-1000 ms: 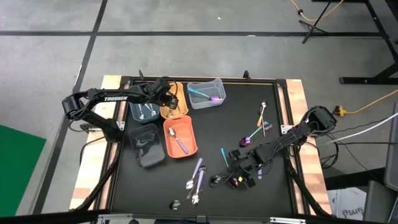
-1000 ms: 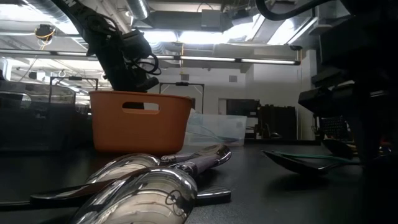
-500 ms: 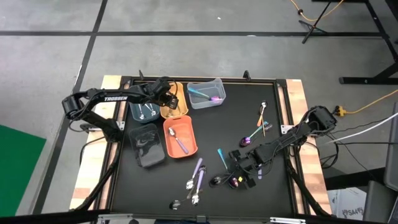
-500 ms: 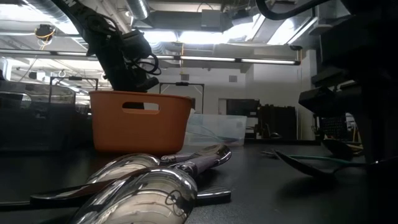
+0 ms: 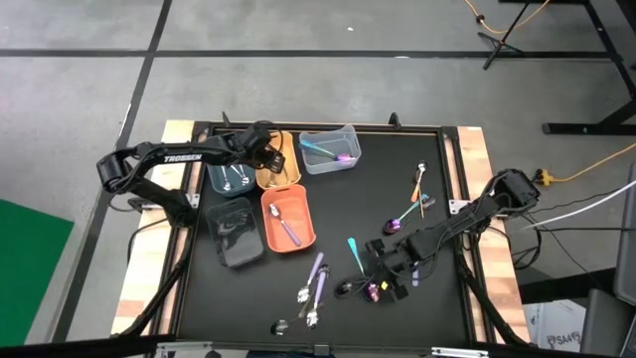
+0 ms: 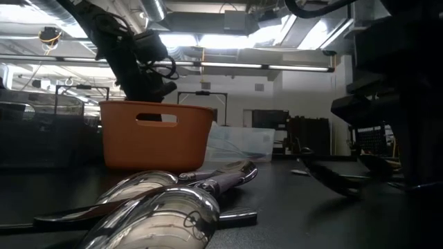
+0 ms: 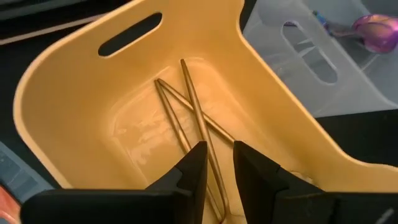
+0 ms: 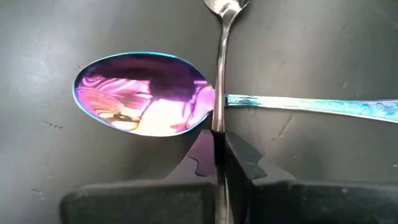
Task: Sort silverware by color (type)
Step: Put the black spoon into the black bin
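- The right claw (image 5: 379, 286) is down at the desk (image 5: 248, 308), and the right wrist view shows its fingers (image 8: 202, 152) pinched tight on a thin dark-silver handle (image 8: 219, 81). The handle runs straight out ahead of the claw, in line with the fingers.
- Just under that handle, a purple spoon (image 8: 144, 93) lies crosswise: its bowl sits to one side of the fingertips and its teal stem (image 8: 311, 107) stretches off to the other. The held handle passes over the spoon's neck, so the two long axes cross at roughly a right angle.
- The coming move probably turns on that crossing: lifting straight up should bring the pinched piece clear, whereas dragging it sideways could pull the purple spoon along.
- Beyond the right claw, toward the desk's middle, a few silver and purple pieces (image 5: 312, 288) lie loose; more pieces (image 5: 415, 199) lie farther back along the right arm's side. The right arm is much the nearer to all of these.
- The left claw (image 5: 264, 151) hangs over the yellow bin (image 7: 81, 112) with its fingers (image 7: 194, 165) a narrow gap apart, holding nothing. Thin gold handles (image 7: 186, 112) lie crossed on the bin's floor below it.
- Around the yellow bin stand a clear bin (image 5: 348, 134), an orange bin (image 5: 303, 199) and two dark ones (image 5: 224, 239), all well apart from the right claw.
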`<state>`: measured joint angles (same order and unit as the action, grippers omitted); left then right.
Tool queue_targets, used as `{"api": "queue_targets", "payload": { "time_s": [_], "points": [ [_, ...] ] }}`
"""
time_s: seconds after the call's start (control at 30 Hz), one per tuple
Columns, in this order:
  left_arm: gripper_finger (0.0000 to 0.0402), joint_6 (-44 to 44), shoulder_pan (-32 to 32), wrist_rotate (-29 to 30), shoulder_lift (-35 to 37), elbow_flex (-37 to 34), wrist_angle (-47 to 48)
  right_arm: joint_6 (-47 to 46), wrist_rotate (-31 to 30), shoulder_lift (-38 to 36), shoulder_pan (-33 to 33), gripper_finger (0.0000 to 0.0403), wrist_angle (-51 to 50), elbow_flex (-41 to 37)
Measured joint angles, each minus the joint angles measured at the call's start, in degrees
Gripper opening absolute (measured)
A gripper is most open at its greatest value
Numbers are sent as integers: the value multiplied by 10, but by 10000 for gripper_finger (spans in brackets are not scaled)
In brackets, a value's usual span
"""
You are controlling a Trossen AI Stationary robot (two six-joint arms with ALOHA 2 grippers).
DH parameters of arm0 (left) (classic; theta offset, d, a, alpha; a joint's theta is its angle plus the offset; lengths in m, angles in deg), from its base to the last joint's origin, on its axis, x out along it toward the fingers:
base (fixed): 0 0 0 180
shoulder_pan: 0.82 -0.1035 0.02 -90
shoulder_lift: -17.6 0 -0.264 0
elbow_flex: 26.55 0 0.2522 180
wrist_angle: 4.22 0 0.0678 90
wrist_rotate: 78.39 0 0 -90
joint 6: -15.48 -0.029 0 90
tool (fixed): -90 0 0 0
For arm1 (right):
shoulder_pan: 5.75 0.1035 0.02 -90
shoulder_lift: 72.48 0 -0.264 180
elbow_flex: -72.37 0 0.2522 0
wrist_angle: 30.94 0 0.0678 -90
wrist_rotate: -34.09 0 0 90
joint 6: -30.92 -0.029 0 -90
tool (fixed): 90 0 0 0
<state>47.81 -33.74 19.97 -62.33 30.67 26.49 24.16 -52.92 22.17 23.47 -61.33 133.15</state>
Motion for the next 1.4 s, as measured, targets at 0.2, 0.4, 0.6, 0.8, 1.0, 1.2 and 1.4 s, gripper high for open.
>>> {"api": "queue_targets", "payload": {
  "time_s": [0.2,0.4,0.6,0.8,1.0,1.2,1.4],
  "points": [
    [72,0,1,-2,34,0,-6,0,-9,-15,0,2,0,0],
    [72,0,16,-3,72,0,-20,0,-24,-30,0,2,2,0],
    [72,0,33,-3,97,0,-38,0,-36,-30,-1,1,2,0],
    [72,0,47,-3,99,0,-52,-3,-40,-31,-1,0,1,1],
    [73,0,59,-3,99,0,-50,-4,-40,-29,-1,0,-22,1],
    [73,0,67,-3,99,0,-50,-5,-44,-26,-1,0,-66,2],
    [73,0,68,-3,99,0,-50,-5,-38,-26,-1,0,-73,2]
  ]
}}
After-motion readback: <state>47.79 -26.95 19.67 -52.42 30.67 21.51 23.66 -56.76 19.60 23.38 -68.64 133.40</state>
